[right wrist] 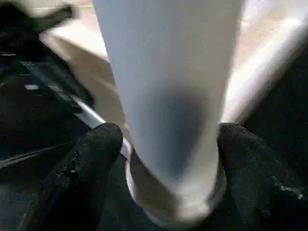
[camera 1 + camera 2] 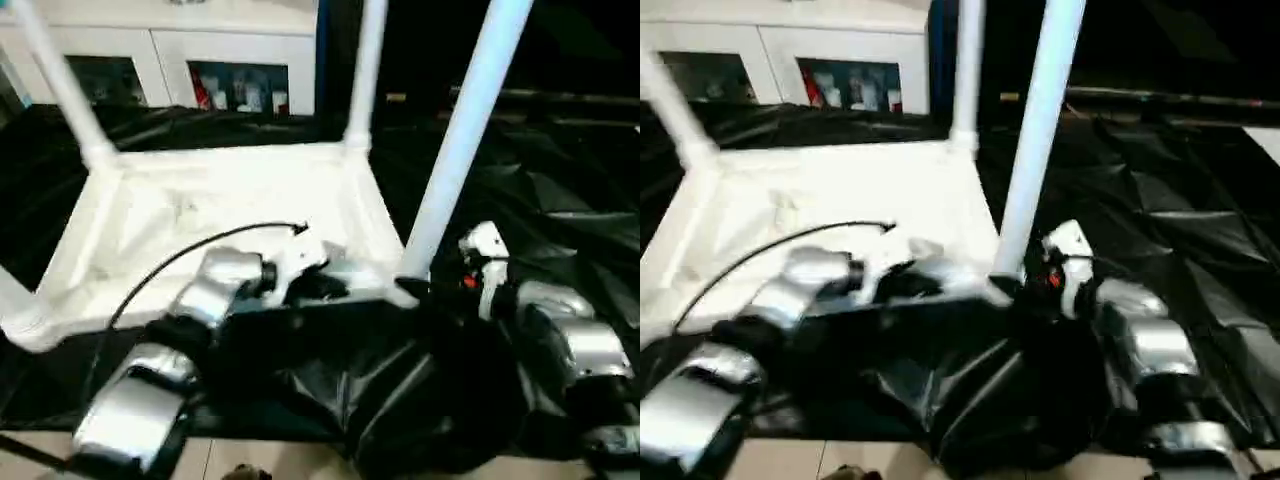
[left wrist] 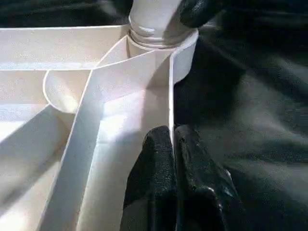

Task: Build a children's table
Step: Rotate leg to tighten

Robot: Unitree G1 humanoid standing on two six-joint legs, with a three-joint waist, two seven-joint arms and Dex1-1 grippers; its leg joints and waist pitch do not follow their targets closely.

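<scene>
The white plastic tabletop (image 2: pixel 230 215) lies upside down on the black-draped desk (image 2: pixel 560 230), so that its ribbed underside and round corner sockets face up for the legs. The left gripper (image 3: pixel 173 159) has its two black fingers (image 3: pixel 154 168) pressed together on the thin side wall of the tabletop, one on each side of it, probably to keep the piece from sliding. Just beyond these fingers, the near right leg (image 2: pixel 465 130) stands in its corner socket (image 3: pixel 161 41). The right gripper (image 1: pixel 168 159) has its fingers (image 1: pixel 89 159) wide apart on both sides of this leg's base; whether they touch it, I cannot tell. The leg is a smooth, tapered white tube, and the rubbery fingers look rough.
</scene>
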